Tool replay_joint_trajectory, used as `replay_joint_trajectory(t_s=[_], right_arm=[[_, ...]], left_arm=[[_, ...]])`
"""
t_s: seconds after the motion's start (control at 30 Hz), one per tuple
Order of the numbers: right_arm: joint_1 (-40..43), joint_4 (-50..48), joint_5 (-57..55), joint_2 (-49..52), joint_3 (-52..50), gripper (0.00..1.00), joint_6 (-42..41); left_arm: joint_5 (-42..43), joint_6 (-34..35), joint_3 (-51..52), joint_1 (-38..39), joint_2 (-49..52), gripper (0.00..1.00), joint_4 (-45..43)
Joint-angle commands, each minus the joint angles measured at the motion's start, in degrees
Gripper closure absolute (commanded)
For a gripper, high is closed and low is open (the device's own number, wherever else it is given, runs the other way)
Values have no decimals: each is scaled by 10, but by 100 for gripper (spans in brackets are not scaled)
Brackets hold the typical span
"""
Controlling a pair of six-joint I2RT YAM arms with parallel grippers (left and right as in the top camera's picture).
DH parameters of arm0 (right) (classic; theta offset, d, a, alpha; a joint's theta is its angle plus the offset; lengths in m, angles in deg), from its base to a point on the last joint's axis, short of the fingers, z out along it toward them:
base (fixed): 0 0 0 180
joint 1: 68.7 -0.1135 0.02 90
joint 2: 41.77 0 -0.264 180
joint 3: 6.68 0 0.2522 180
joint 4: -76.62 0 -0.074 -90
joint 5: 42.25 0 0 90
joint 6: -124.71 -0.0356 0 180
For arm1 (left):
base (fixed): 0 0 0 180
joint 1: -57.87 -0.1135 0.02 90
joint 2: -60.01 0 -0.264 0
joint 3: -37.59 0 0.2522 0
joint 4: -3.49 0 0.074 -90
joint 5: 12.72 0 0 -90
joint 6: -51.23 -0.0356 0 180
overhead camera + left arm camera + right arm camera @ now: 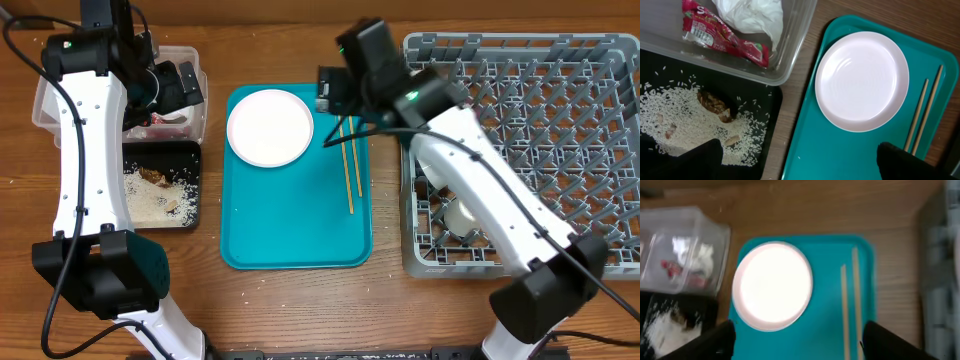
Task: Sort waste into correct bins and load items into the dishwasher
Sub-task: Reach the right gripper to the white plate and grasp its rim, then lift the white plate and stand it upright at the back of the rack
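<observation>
Hovering my right gripper point(799, 342), fingers spread wide and empty, above the teal tray point(300, 235), I saw both chopsticks point(352, 165) lying just toward the dish rack point(520, 60) from it, lengthwise along the tray, far from my left gripper point(802, 162), open by the clear tub point(795, 45).

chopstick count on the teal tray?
2. Both chopsticks lie side by side on the teal tray, right of the white plate. Overhead, their top ends sit under the right arm; none seen elsewhere.
</observation>
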Motion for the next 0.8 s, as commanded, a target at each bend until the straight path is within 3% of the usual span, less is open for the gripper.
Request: replay_joint_trajectory(t_s=[0.0,0.23,0.47,0.6,0.73,0.77], right_arm=[[-21,-64,34,36,-62,25,-63],[-28,-122,55,138,-87,27,-96],[-37,-167,63,198,-87,39,-121],[-38,-165,63,215,-87,55,-123],[-38,-143,62,217,-87,86,-123],[-39,-136,61,217,-89,87,-123]], left_arm=[[2,-7,-8,-2,-13,0,-1],[2,-7,-8,-2,-13,0,-1],[2,-7,-8,-2,-13,0,-1],[2,-7,-8,-2,-13,0,-1],[2,-7,-8,-2,-13,0,-1],[2,-7,-8,-2,-13,0,-1]])
